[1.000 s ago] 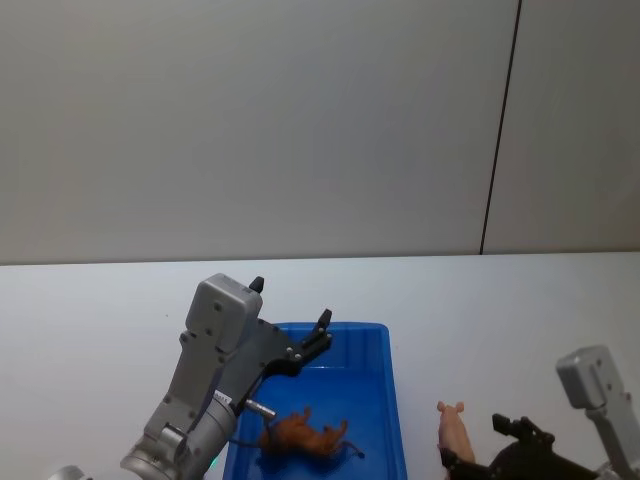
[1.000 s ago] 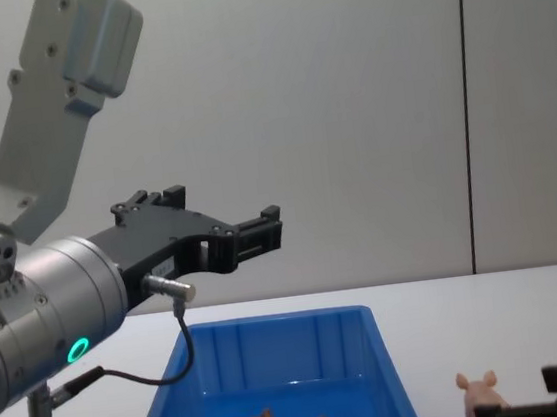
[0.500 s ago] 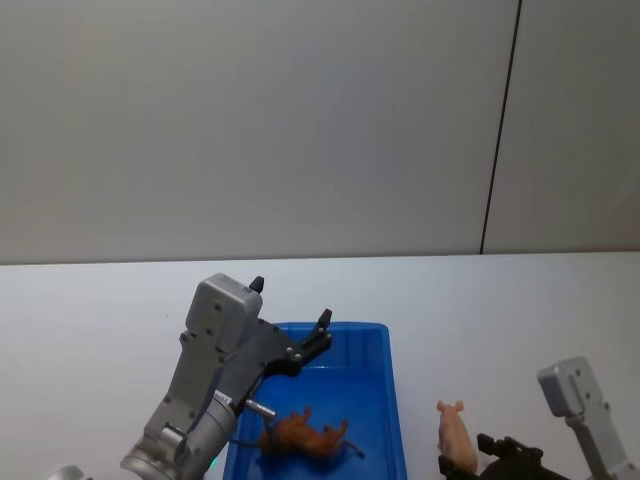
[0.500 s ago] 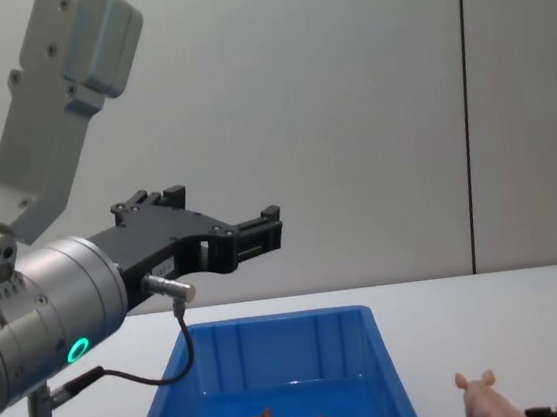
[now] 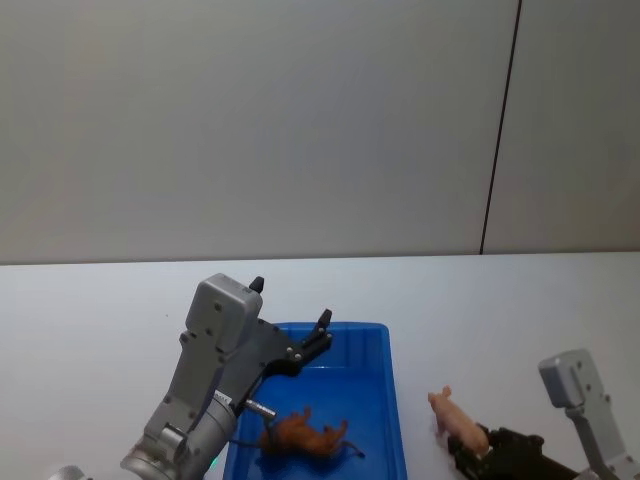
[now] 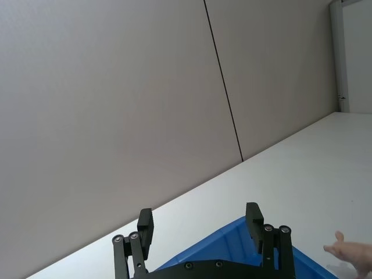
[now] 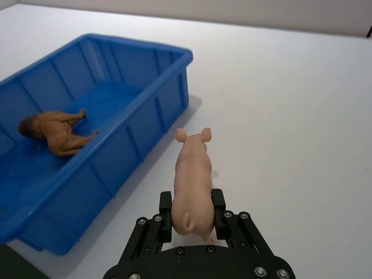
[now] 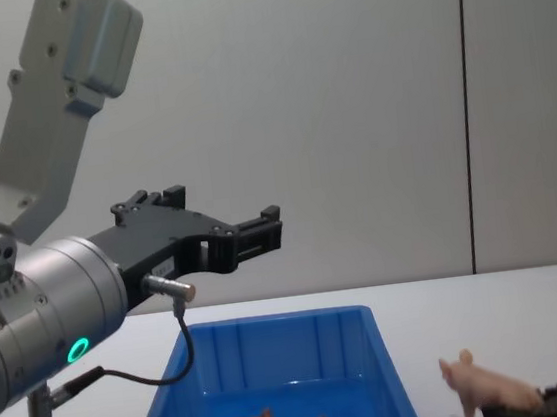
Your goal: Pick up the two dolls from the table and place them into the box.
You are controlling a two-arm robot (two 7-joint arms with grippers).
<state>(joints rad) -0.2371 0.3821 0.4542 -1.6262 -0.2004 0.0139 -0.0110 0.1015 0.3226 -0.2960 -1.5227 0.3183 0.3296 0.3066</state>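
Right claw (image 7: pixel 192 210): clenched on the rump of the pale pink plastic pig figurine with pointed ears (image 7: pixel 192 174). One finger sits on each flank. The snout points away from the claw, toward the far side. In the chest view the pig tilts, head higher than rump. Cannot tell whether its front feet are clear of the plain white flat tabletop (image 7: pixel 290 116).

Left claw (image 6: pixel 199 232): released, fingers spread, nothing between them. It hovers above the far left part of the bright blue rectangular plastic bin with glossy walls (image 7: pixel 157 110).

Progress, judged: about half done.
- Done: the reddish-brown four-legged lion-like plastic figurine (image 7: pixel 58 131) lies on its side on the bin floor, toward the near end.
- In hand: the pig is gripped but outside the bin, on the right, near its right wall.
- Left: raise the pig above the rim, carry it left over the wall, and let go inside.

Pig relative to claw: only the rear is pinched, and most of the body juts out past the fingertips. The hold looks shallow, so the pig may pivot during the carry. Open floor to the far side of the lion looks a fair drop spot.
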